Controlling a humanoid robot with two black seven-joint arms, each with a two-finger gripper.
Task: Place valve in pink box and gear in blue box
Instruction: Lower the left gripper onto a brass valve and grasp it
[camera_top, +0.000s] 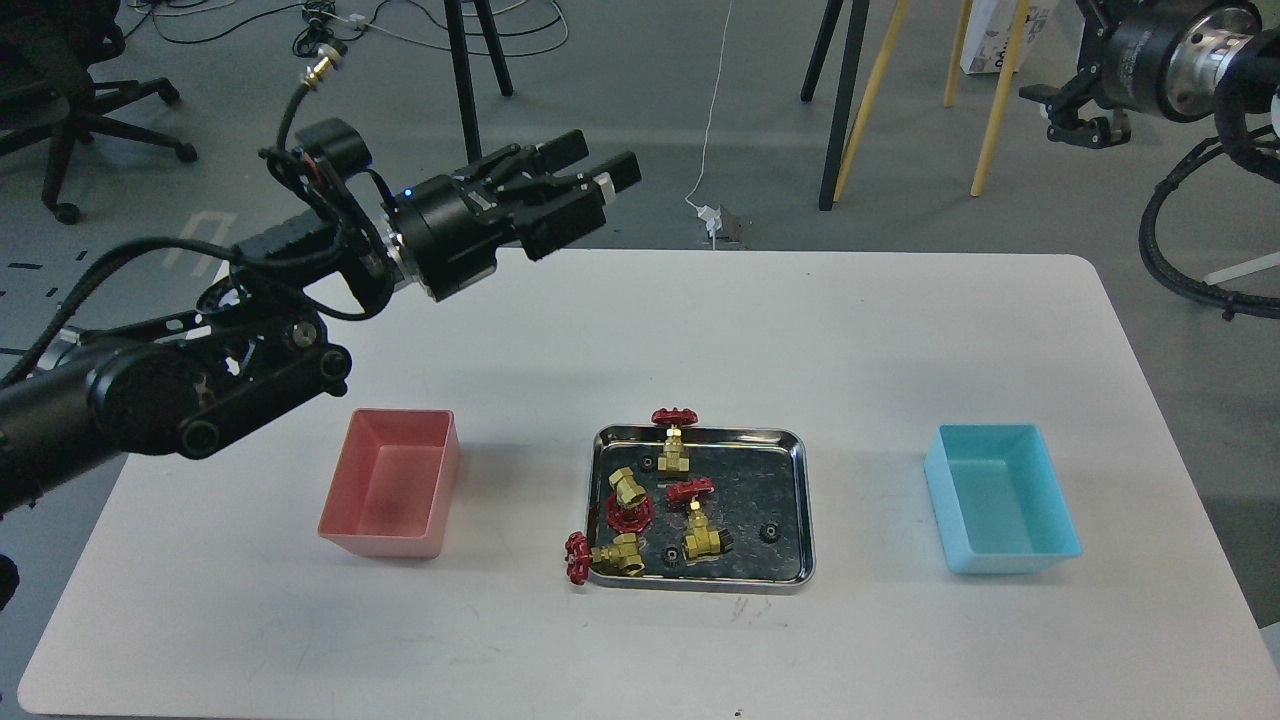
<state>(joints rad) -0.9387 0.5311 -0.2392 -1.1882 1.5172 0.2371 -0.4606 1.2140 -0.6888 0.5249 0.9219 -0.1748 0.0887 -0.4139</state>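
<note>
Valves and gears lying in the steel tray (800, 470)

The left hand (590, 175) is hovering released above the worktop (700, 330); the right hand's (1075, 120) grip is too small to tell.

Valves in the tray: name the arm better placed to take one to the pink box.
Left, probably. Its hand hangs over the table, on the pink box side of the tray. The right hand sits far back, off the table.

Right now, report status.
Left tool open, raised, empty. Right tool high, state unclear. Valves, gears in tray. Pink box, blue box empty.
</note>
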